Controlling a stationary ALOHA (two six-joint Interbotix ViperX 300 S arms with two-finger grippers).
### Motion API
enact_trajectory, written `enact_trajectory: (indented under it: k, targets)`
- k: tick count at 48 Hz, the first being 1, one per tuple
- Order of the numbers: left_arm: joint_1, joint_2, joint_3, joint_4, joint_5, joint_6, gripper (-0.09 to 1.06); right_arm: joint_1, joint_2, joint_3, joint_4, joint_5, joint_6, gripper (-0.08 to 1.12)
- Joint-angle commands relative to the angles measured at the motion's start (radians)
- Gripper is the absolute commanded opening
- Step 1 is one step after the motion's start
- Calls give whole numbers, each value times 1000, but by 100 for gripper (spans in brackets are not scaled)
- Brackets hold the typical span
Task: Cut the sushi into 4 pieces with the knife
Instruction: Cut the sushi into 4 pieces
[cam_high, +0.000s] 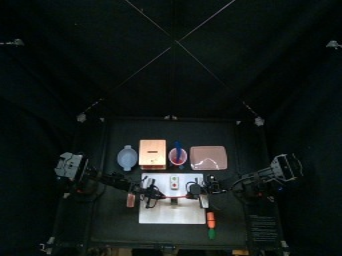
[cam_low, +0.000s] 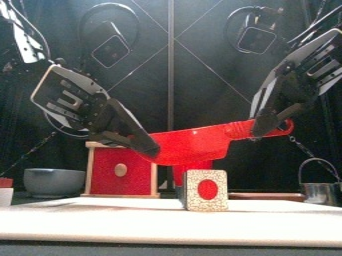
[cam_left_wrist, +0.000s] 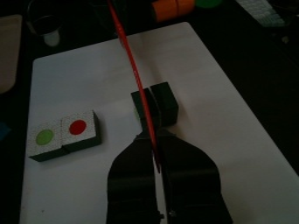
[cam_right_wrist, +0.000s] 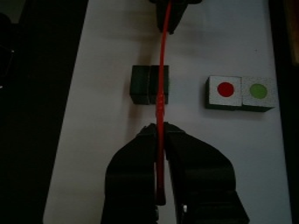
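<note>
My left gripper (cam_left_wrist: 156, 144) and right gripper (cam_right_wrist: 162, 131) each pinch tight one end of the red knife (cam_low: 201, 140). Its blade is over the sushi roll (cam_left_wrist: 165, 101) on the white cutting board (cam_left_wrist: 222, 131).

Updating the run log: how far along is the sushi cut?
Done: a two-block section with green and red dots lies split off on the white board. In hand: left claw and right claw are shut on the red knife, its blade over the seam of the dark green block. Left: that cut, plus parting the dotted pair if joined.
</note>
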Motion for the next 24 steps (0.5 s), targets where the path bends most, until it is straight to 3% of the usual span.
enact_trajectory:
  k: [1,24]
  targets:
    - [-20,3,-23,12,-5,5,20,2,5,-12,8,-12,-5,11]
    - [-31,83,-49,11,-5,2,20,11,95,-37,21,-14,-3,11]
